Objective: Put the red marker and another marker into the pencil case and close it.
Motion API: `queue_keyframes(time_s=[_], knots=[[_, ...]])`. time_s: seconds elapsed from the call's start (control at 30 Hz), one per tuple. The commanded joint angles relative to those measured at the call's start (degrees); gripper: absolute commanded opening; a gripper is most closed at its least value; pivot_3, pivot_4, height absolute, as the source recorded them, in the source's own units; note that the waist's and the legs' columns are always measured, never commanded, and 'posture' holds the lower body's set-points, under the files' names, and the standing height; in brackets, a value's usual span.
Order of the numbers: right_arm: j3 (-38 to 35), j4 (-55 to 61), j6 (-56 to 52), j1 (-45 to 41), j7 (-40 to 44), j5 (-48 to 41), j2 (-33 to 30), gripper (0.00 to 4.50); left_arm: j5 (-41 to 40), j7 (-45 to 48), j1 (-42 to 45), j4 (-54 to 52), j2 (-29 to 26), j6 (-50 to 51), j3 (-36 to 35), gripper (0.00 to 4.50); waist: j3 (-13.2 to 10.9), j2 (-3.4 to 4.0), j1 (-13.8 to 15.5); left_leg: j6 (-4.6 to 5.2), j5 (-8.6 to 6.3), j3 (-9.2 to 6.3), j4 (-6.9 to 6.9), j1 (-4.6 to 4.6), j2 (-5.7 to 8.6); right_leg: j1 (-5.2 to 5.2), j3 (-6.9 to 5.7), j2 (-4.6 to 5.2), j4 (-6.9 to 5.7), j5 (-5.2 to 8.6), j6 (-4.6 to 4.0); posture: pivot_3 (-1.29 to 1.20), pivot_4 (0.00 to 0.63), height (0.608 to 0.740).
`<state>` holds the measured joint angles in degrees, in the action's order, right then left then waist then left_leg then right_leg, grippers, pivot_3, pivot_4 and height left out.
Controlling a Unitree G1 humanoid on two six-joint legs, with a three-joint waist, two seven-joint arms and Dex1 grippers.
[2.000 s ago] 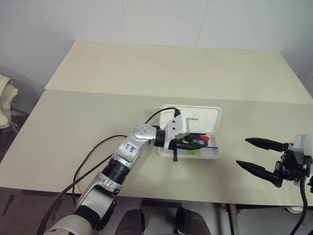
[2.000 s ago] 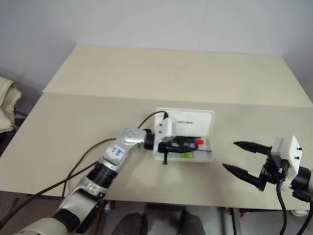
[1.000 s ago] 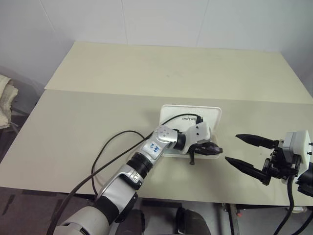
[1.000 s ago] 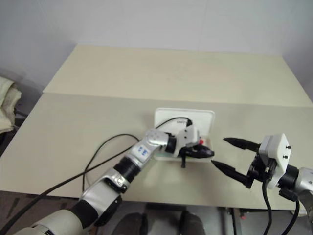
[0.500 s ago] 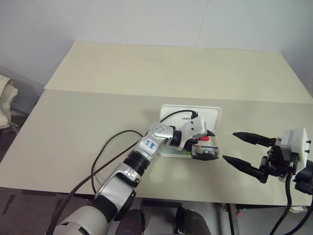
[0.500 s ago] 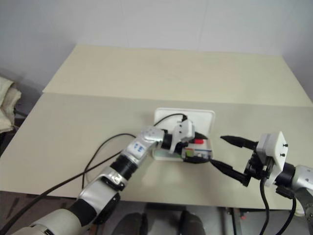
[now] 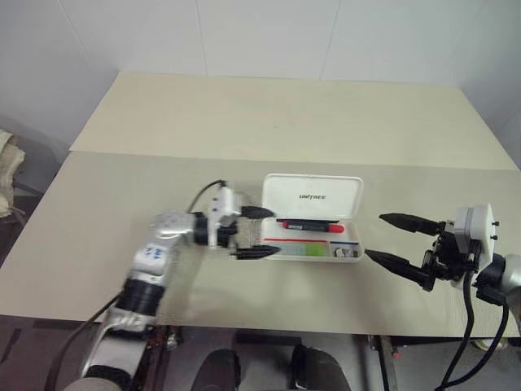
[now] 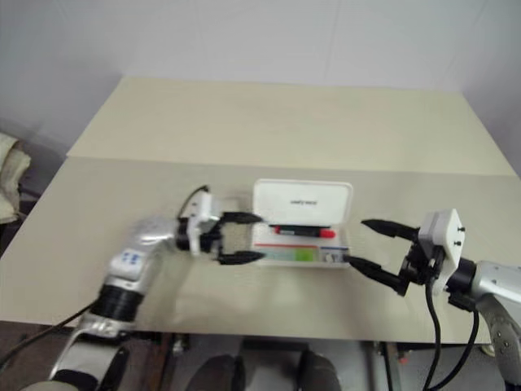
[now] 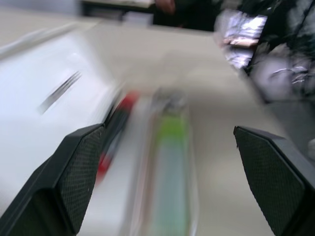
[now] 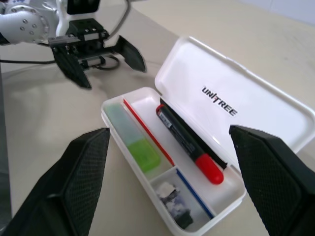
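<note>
The white pencil case point(image 7: 326, 186) lies open near the table's middle, lid raised at the back. Inside it the red marker point(image 7: 309, 224) rests along the rear slot, and a flat pale green item point(image 7: 303, 252) lies in the front slot. My left gripper point(image 7: 275, 230) stands open and empty just off the case's left end, its fingers pointing at it. My right gripper point(image 7: 374, 235) is open and empty a short way off the case's right end. The right wrist view shows both markers, red point(image 10: 189, 142) and black, in the tray, with the left gripper point(image 10: 115, 77) beyond.
A small dark and white object point(image 10: 170, 194) sits in the case's end compartment. The table's front edge point(image 7: 269, 323) runs nearer me than both grippers. A seam point(image 7: 163, 155) crosses the tabletop behind the case. A cloth bundle point(image 7: 5, 163) lies off the table's left side.
My left gripper opened, let go of the red marker in the case and pulled back to the left, clear of the tray. The right gripper edged slightly toward the case.
</note>
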<state>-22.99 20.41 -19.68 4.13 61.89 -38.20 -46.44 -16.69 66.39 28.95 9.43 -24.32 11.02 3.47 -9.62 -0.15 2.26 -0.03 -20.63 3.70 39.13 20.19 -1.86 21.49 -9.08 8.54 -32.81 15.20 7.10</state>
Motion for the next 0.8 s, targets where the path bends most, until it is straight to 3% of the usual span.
queue_keyframes(time_s=[0.03, 0.2, 0.37, 0.6, 0.8], knots=[[-1.3, -3.9, 3.3, -1.9, 3.5, 1.1, -1.9, 4.11, -1.2, -2.3, -0.4, 0.9, -2.4, -4.0, -5.1, 3.54, 0.0, 0.0, 0.3, 0.0, 0.0, 0.0, 0.0, 0.01, 0.01, 0.0, 0.0, 0.01, 0.0, 0.0, 0.0, 0.0, 0.15, 0.74], [-1.8, -12.3, 7.4, -4.8, 8.3, 3.5, -4.4, 4.11, 0.1, -6.6, -0.4, 6.8, -5.4, -8.2, -10.0, 1.78, 0.0, 0.0, 0.5, 0.01, -0.01, 0.05, -0.04, 0.0, 0.03, 0.01, -0.03, 0.02, -0.01, 0.0, 0.0, 0.0, 0.15, 0.74], [-2.1, -19.3, 10.6, -7.8, 10.8, 4.9, -5.9, 4.11, 1.6, -11.4, 0.7, 8.7, -4.1, -10.3, -9.5, 0.03, 0.0, -0.01, 0.6, 0.0, 0.0, 0.11, -0.04, 0.0, 0.05, 0.01, -0.03, 0.03, -0.01, -0.01, 0.02, 0.0, 0.15, 0.74], [-2.7, -26.5, 13.6, -9.8, 14.3, 6.2, -8.5, 4.11, 3.5, -15.0, 6.0, 12.3, 2.0, -11.0, -5.4, 0.03, 0.0, -0.03, 0.7, -0.02, 0.02, 0.16, -0.01, -0.01, 0.03, -0.01, -0.04, 0.02, -0.02, -0.01, 0.02, 0.0, 0.15, 0.74], [-2.5, -27.3, 14.4, -9.5, 14.6, 6.5, -8.4, 4.11, 7.0, -19.3, 14.0, 22.8, 7.1, -10.8, -2.3, 0.03, 0.0, -0.05, 0.5, -0.01, 0.04, 0.22, -0.01, -0.01, 0.04, -0.01, -0.04, 0.02, -0.01, -0.02, 0.03, 0.0, 0.15, 0.74]])
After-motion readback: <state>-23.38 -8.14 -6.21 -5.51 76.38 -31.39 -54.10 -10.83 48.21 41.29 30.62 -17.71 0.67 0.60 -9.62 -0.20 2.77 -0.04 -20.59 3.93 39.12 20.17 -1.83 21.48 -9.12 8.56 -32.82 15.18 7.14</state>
